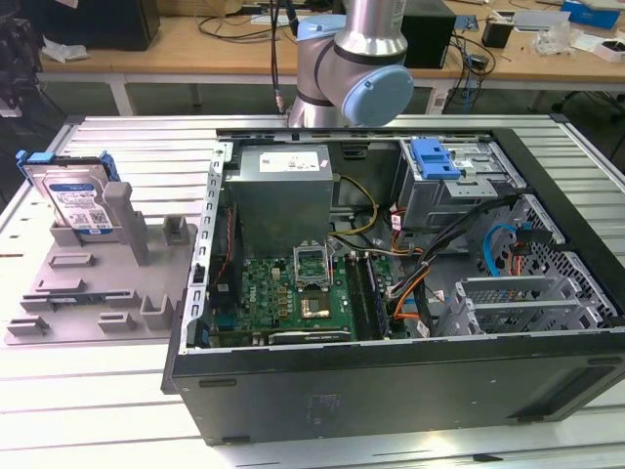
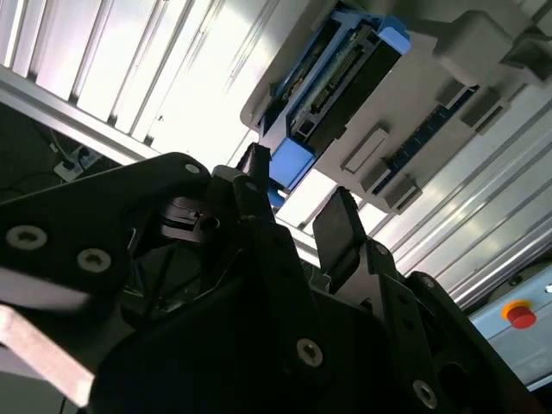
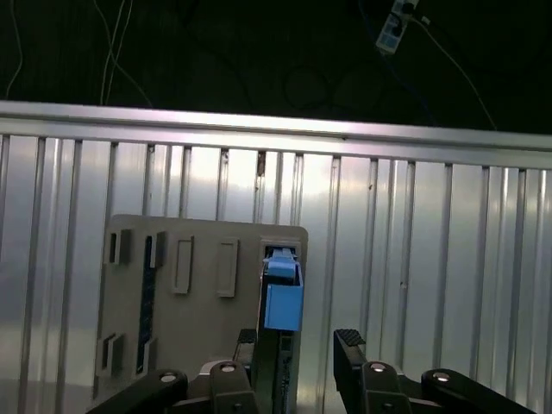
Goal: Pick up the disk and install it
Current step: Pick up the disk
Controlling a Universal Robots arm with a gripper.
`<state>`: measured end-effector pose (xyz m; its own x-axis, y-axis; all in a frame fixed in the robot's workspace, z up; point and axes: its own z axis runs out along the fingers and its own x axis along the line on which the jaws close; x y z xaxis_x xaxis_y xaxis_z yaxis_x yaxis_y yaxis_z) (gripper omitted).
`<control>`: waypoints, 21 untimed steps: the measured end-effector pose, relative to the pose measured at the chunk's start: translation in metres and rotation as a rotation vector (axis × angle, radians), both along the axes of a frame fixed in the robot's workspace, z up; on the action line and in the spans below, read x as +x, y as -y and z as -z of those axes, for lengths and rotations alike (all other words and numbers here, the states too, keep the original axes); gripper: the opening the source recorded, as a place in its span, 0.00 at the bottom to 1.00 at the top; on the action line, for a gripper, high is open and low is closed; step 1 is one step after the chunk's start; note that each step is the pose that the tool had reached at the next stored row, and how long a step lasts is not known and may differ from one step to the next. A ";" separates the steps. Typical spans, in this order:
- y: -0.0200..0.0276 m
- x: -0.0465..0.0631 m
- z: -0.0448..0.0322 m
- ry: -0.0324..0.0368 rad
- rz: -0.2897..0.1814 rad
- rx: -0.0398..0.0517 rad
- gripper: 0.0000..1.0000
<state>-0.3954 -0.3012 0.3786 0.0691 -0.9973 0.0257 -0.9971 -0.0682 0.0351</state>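
The disk point(image 1: 78, 200), a silver drive with a white-and-blue label in a blue carrier, stands tilted in a slot of the grey fixture point(image 1: 107, 283) at the exterior view's left. In the first wrist view I see the disk point(image 3: 282, 297) edge-on, with my gripper point(image 3: 297, 349) open and well short of it. Its black fingers point(image 3: 348, 345) stand apart with nothing between them. In the second wrist view the disk point(image 2: 345, 78) rests in the fixture point(image 2: 483, 52) beyond the open gripper point(image 2: 297, 211).
An open computer case point(image 1: 391, 371) takes up the middle and the exterior view's right of the ribbed metal table point(image 1: 88, 410). Inside are a grey power-supply box point(image 1: 283, 191), a motherboard point(image 1: 293, 293), cables and a drive bay with a bare blue bracket point(image 1: 435, 156). The arm point(image 1: 352, 59) rises behind the case.
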 end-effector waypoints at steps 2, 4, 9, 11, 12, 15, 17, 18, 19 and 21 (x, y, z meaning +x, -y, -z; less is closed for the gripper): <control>0.0000 0.000 0.0000 0.0000 -0.003 0.0000 0.48; 0.0000 0.000 0.0000 0.0000 -0.005 0.0000 0.48; 0.0000 0.000 0.0000 0.0002 -0.006 -0.0003 0.48; 0.0002 0.000 0.0000 0.0001 -0.005 -0.0006 0.48; 0.0004 0.000 0.0000 0.0002 0.007 -0.0005 0.48; 0.0005 0.000 0.0001 -0.0001 0.045 -0.0010 0.48; 0.0005 0.000 0.0007 0.0000 0.057 -0.0015 0.48; 0.0005 0.000 0.0012 0.0001 0.059 -0.0017 0.48; 0.0006 0.000 0.0023 0.0003 0.061 -0.0021 0.48; 0.0006 0.000 0.0044 0.0002 0.062 -0.0033 0.48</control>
<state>-0.3954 -0.3018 0.3741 0.0074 -0.9996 0.0290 -0.9994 -0.0064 0.0350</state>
